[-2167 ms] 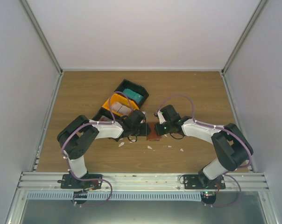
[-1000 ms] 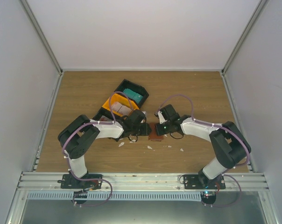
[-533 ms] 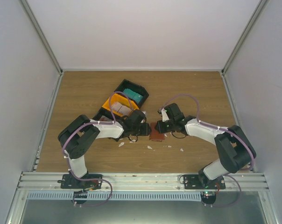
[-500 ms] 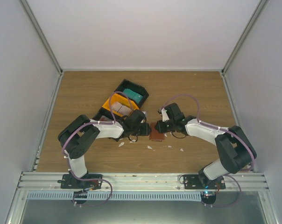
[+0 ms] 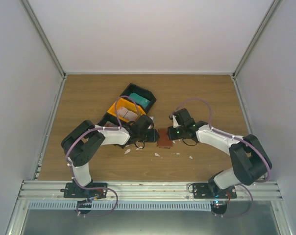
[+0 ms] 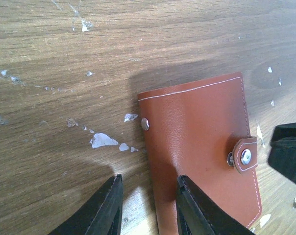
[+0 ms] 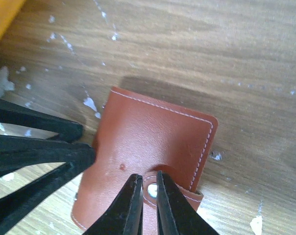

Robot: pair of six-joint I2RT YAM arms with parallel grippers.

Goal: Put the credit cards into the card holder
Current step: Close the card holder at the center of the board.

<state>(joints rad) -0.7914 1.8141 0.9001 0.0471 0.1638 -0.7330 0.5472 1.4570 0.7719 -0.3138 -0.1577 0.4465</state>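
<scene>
Holder (image 6: 197, 147): lies flat and shut on the table (image 5: 202, 98) between the arms, with its tab (image 7: 180, 193) unsnapped on the side facing the right arm.
Cards (image 5: 138, 101): lie in the bins (image 5: 113, 106) far-left of the holder; it likely has to be opened first.
Left fingers (image 6: 106, 205): part open and holding nothing. They straddle one holder edge, one tip over the cover, probably to pin it.
Right fingers (image 7: 131, 200): a narrow gap, with the tips at the tab's snap (image 7: 150, 190). Whether they grip it cannot be told.
</scene>
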